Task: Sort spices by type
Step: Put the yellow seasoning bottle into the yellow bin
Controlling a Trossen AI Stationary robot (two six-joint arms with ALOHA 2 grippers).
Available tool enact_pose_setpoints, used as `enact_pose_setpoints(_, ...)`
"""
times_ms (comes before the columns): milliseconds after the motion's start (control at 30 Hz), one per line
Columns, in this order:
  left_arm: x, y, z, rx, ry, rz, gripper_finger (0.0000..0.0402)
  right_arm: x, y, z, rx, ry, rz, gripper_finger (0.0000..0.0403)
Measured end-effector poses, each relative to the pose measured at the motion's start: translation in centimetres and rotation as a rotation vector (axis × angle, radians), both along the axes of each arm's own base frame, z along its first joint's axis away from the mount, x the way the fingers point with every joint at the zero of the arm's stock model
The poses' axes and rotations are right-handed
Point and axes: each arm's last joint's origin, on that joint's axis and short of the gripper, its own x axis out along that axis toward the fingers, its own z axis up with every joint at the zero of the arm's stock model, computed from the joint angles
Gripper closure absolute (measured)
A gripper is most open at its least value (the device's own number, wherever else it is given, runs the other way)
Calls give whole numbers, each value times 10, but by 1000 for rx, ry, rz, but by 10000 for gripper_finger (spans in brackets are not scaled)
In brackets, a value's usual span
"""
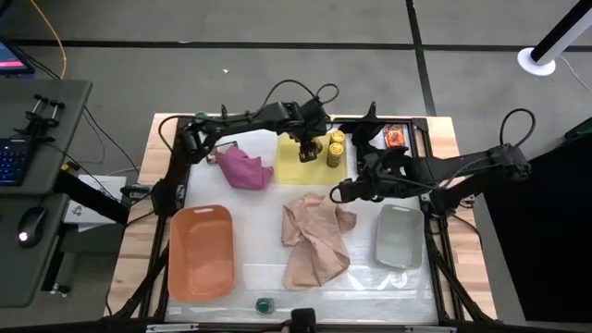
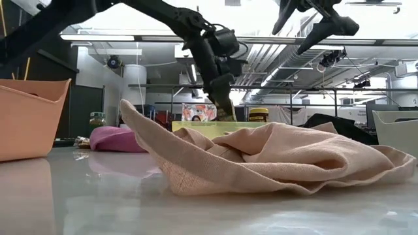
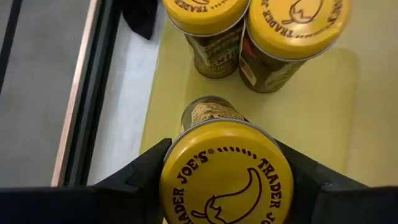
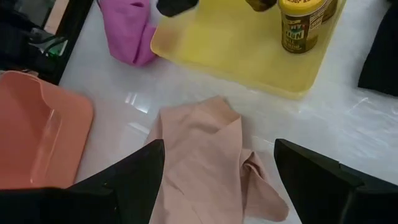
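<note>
- My left gripper [image 3: 225, 186] is down over the yellow tray [image 1: 298, 159] at the middle of the counter's [image 1: 254, 268] far edge, jaws part open around a yellow-lid jar [image 3: 225, 179].
- This jar sits upright over the tray floor; I can't tell whether its base touches the tray.
- Two more yellow-lid jars [image 1: 335, 148] stand upright in the tray's right part, just beside each other and near the first one.
- My right gripper [image 4: 217, 180] hangs above the tan cloth [image 1: 314, 239] near the counter's centre, jaws released and wide, nothing between them.
- The tan cloth lies crumpled between the orange tray [image 1: 200, 252] toward the near-left corner and the grey tray [image 1: 400, 237] toward the right edge.
- A pink cloth [image 1: 242, 168] is bunched just beside the yellow tray's left side.
- A black cloth [image 1: 372, 137] lies to the right of the yellow tray, along the far edge.
- An orange-red packet [image 1: 395, 138] lies flat near the far-right corner, just beside the black cloth.
- A green-lid jar [image 1: 265, 304] rests alone at the near edge, well apart from the other spices; I can't tell if it is upright.
- From table height I see the left arm coming down behind the tan cloth, with one yellow lid showing past the tray rim.
</note>
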Motion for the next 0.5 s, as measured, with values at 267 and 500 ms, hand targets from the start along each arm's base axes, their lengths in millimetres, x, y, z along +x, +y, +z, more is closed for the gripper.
enact_pose_setpoints(267, 4, 1, -4, 9, -2, -16, 181, 0, -1, 0, -21, 12, 25, 105)
enact_pose_setpoints(500, 5, -1, -6, 7, -5, -21, 144, 0, -1, 0, -21, 12, 25, 105)
